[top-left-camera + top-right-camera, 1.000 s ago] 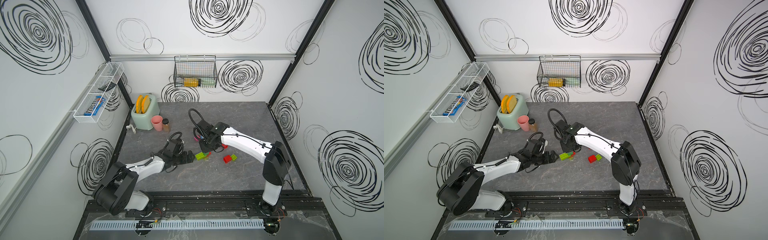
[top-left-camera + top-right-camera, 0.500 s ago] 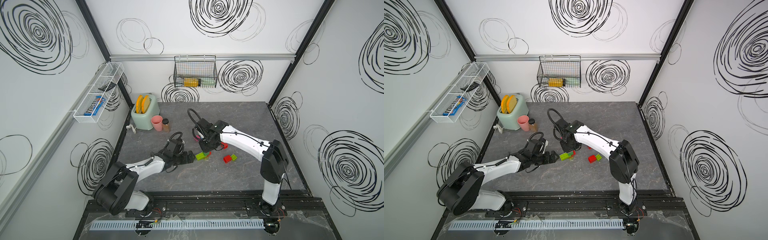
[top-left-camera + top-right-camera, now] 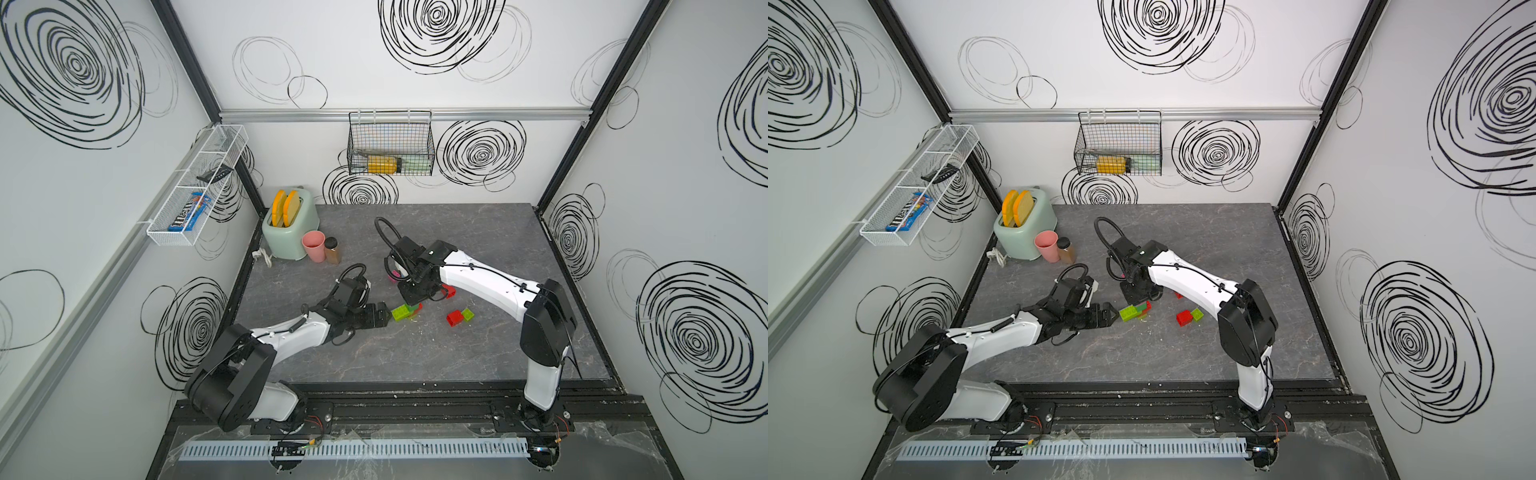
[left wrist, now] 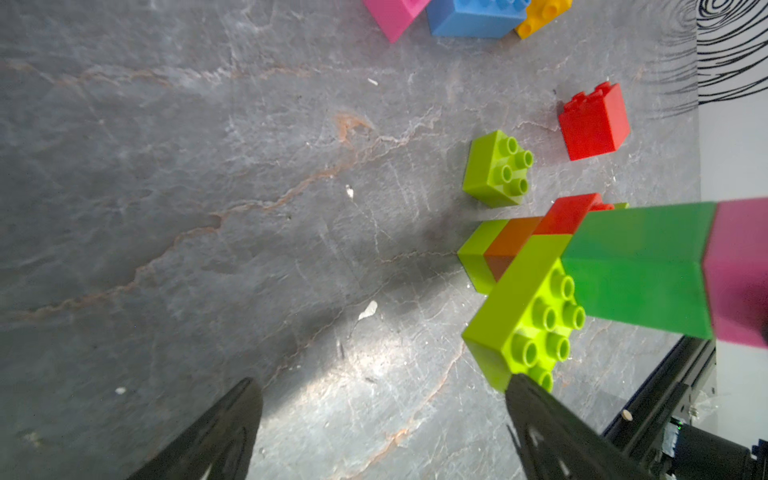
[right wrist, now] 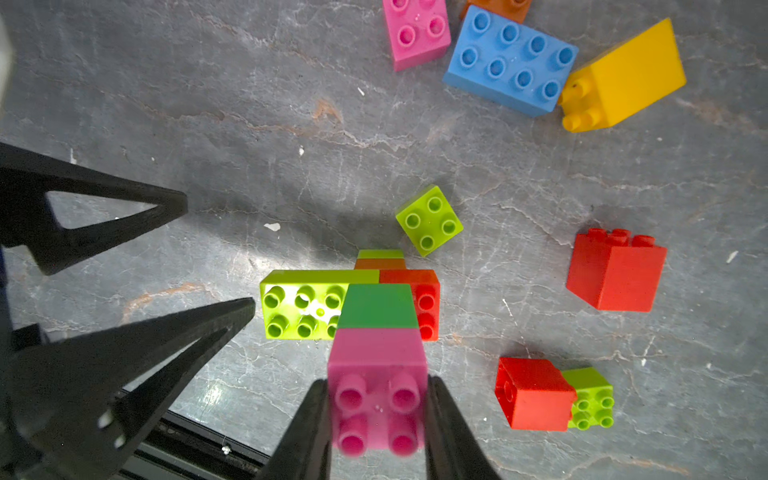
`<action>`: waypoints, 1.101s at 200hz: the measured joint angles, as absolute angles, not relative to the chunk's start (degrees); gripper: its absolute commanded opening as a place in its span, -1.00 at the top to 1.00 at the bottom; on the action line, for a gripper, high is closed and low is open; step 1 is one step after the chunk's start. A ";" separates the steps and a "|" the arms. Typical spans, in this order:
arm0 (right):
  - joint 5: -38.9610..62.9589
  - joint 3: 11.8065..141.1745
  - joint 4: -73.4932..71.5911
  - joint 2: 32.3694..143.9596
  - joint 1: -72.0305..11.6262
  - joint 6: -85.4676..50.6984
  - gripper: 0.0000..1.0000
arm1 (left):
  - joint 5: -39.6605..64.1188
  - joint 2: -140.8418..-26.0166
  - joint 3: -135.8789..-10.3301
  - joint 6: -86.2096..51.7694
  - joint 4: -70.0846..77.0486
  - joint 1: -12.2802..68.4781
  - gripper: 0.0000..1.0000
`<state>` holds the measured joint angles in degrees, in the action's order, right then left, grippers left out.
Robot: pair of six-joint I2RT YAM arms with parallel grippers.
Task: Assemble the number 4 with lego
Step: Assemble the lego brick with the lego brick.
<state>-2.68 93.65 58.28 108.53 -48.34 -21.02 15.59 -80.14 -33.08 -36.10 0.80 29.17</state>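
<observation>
The right gripper (image 5: 377, 384) is clamped on the pink brick (image 5: 376, 357), one finger on each side. This brick tops the lego stack (image 3: 1133, 311) near the middle of the table (image 3: 415, 353).

Under the pink brick sits a green brick (image 5: 377, 307). Below that are a long lime brick (image 5: 303, 307) and a red brick (image 5: 426, 299) on one level. Lower down are an orange brick (image 5: 380, 264) and a lime base (image 5: 380, 253). Whether the base rests on the table or hangs just above it I cannot tell.

The left gripper (image 4: 382, 384) is spread wide and grips nothing; only bare table lies between its fingers. It lies low, pointing at the stack from the left. The free end of the long lime brick is at the tip of one finger (image 4: 536, 407), outside the gap. Whether they touch I cannot tell.

Loose lego lies around the stack:
- A small lime brick (image 5: 429, 220) is just beside it.
- A red cube (image 5: 615, 274) on its side is farther off.
- A red-and-lime pair (image 3: 459, 316), touching each other, is to the right in both top views.
- Another pink brick (image 5: 415, 31), a blue brick (image 5: 509, 62) and a tipped yellow brick (image 5: 623, 77) are grouped well apart from the stack.
</observation>
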 measured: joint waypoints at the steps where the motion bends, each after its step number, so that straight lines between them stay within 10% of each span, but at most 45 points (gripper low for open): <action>1: -2.72 93.65 58.26 108.53 -48.36 -21.06 1.00 | 15.59 -80.09 -33.12 -36.07 0.78 29.17 -0.92; 220: -5.91 100.22 61.10 112.16 -47.77 -31.33 0.21 | 15.31 -78.32 -33.19 -34.94 -0.08 28.82 -0.91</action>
<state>-5.91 100.22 61.10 112.16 -47.77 -31.33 15.31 -78.32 -33.19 -34.94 -0.08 28.82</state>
